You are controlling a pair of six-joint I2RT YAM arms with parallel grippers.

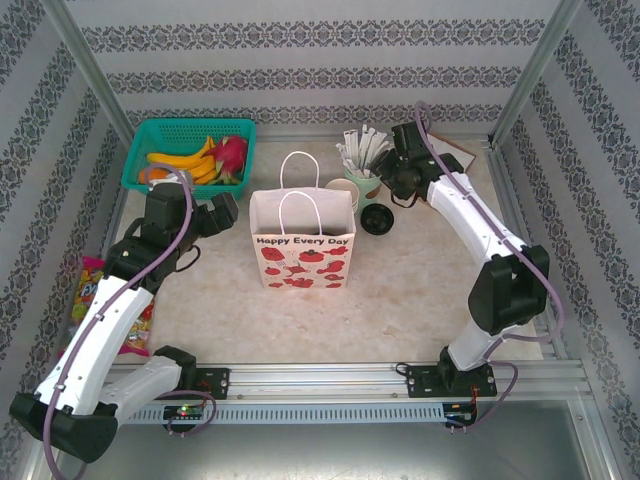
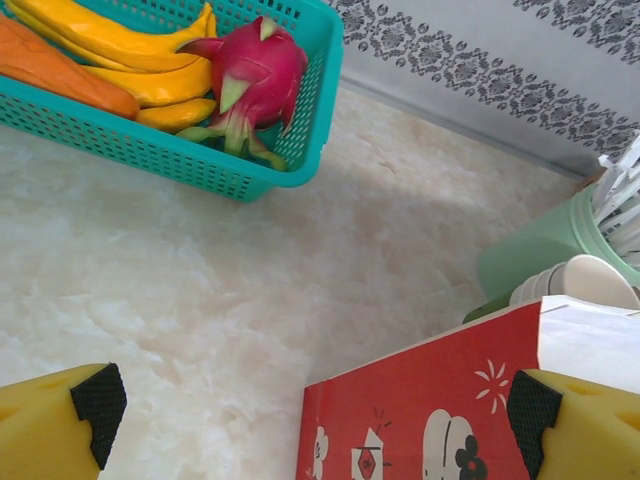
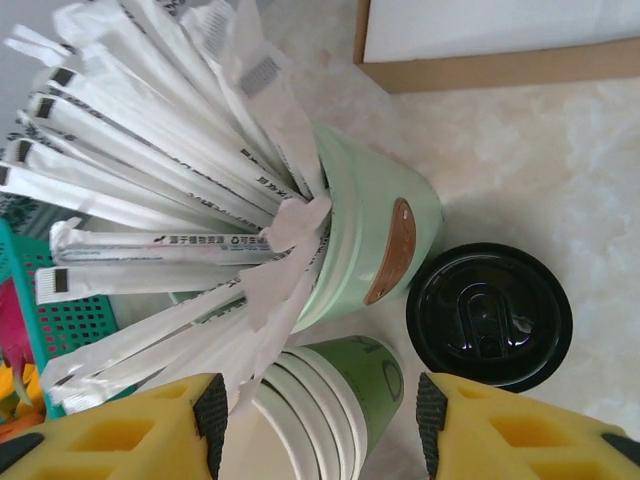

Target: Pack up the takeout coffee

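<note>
- Now your left pincer (image 2: pixel 316 405) is apart, beside the bag (image 1: pixel 302 245).
- Your right pincer (image 3: pixel 320 420) is apart over stacked cups (image 3: pixel 360 390).
- And the coffee (image 3: pixel 489 315) sits on the table (image 1: pixel 420 280), right of the bag.

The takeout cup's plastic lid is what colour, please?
Glossy black plastic lid, clearest in right wrist view.

Bananas (image 2: pixel 120 40) and a dragon fruit (image 2: pixel 255 70) are held in a teal basket (image 2: pixel 200 165); white-wrapped sticks (image 3: pixel 150 150) are stood in a pale green cup (image 3: pixel 370 210) beside stacked lidless cups (image 3: pixel 330 410).
</note>
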